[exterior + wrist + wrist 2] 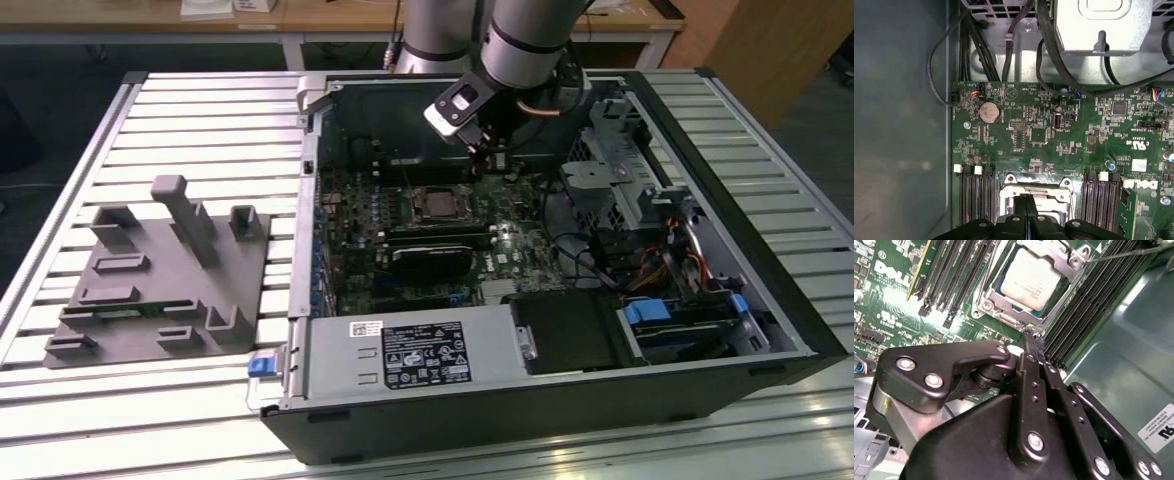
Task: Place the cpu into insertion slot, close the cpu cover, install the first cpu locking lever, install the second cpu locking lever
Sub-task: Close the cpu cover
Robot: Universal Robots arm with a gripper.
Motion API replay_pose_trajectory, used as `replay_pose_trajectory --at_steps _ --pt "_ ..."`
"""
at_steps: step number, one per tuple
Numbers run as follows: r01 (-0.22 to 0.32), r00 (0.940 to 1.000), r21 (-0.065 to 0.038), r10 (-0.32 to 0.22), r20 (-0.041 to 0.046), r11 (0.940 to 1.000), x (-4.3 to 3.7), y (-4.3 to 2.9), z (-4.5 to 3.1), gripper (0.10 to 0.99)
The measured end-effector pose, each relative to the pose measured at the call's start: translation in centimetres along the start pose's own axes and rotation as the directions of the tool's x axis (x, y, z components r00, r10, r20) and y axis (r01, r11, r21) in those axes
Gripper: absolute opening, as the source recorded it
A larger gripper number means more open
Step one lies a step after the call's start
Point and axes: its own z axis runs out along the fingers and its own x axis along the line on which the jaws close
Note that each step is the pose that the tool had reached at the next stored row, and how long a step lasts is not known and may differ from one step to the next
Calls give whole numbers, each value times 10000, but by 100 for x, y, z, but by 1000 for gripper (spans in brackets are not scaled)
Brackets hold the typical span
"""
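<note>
The cpu point(1029, 279) lies in the insertion slot point(434, 203), its dull silver top showing through the window of the cpu cover point(1010, 306), which lies flat over it. A thin metal locking lever point(1124, 252) sticks out past one corner of the cover. My gripper point(1030, 337) is shut with nothing between its fingers, its tips close to the socket's edge. In the first wrist view the gripper point(1026, 202) hangs in front of the cover point(1054, 190). In the exterior view the gripper point(485, 150) hovers just behind the socket.
Black memory slots point(1089, 300) run along both sides of the socket. Cables point(1004, 45) and a metal drive cage point(627, 185) crowd the case's right side. A grey fixture block point(160, 270) stands on the slatted table at the exterior view's left.
</note>
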Motion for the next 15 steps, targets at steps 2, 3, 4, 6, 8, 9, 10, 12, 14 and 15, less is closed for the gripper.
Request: replay_pose_trajectory --at_steps 2,3,4,6,8,9,10,12,14,15 --pt "11 10000 -238 -11 19 9997 0 0 2 106" --pt "15 10000 -361 -14 32 9993 -1 0 3 106" --pt "19 10000 -484 -16 51 9988 0 0 5 106" --pt "21 9998 -732 -7 194 9973 0 -1 5 106" --pt "33 9992 -931 4 394 9957 0 -7 6 106" --pt "40 9987 -997 10 504 9950 0 -11 6 106" --pt "42 9986 -1012 13 538 9949 0 -12 6 106" --pt "43 9985 -1013 12 546 9948 -1 -12 6 106" --pt "71 9985 -1010 -15 550 9949 0 -12 6 106" --pt "214 9983 -992 -158 564 9948 0 -12 6 106"
